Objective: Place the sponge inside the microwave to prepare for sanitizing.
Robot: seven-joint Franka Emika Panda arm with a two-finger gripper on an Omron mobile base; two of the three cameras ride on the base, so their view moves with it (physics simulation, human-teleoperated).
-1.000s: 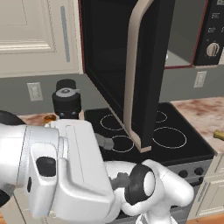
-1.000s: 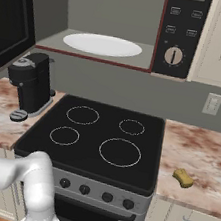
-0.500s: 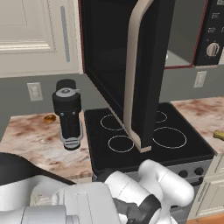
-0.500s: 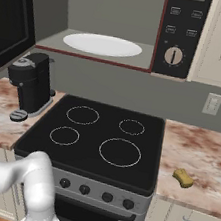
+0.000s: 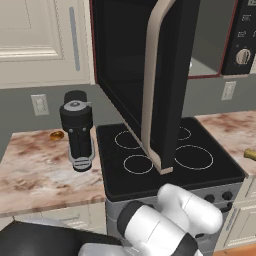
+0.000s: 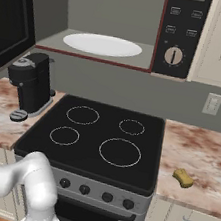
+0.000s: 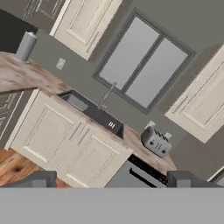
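Hand view: jaws (image 7: 112, 181) spread fully wide, nothing between the two dark tips; camera rolled and aimed away across the room at a far run of cream cabinets (image 7: 65, 140), a sink (image 7: 83, 105), a toaster (image 7: 156, 141) and a window (image 7: 140, 63). No sight of the target from the hand yet.

Right base view, near to far: white arm (image 6: 24, 185) folded low at front left of the stove. Black stovetop (image 6: 95, 138) with four rings directly ahead. Sponge (image 6: 183, 178) lying flat on the right-hand worktop (image 6: 201, 157), just beside the stove's right edge, near the front lip, well apart from anything else. Coffee machine (image 6: 31, 87) on the left worktop. Microwave (image 6: 116, 25) above the stove, cavity exposed, white turntable plate (image 6: 102, 45) inside, control panel with round knob at its right.

Left base view: microwave door (image 5: 145, 80) swung far out over the left half of the stovetop, beige handle leading. Small amber disc (image 5: 56, 135) beside the coffee machine, not the target.

Step in hand, judged: reach for the sponge, not yet begun. To do well: unfold and swing right, point the hand down, approach from above, straddle the short sides, close gently on soft foam.

Room: open air above the right worktop and right burners. Edges to mind: worktop front lip close to the sponge; door edge and handle on the left; cavity sill and control-panel side on entry. Likely best route right of centre
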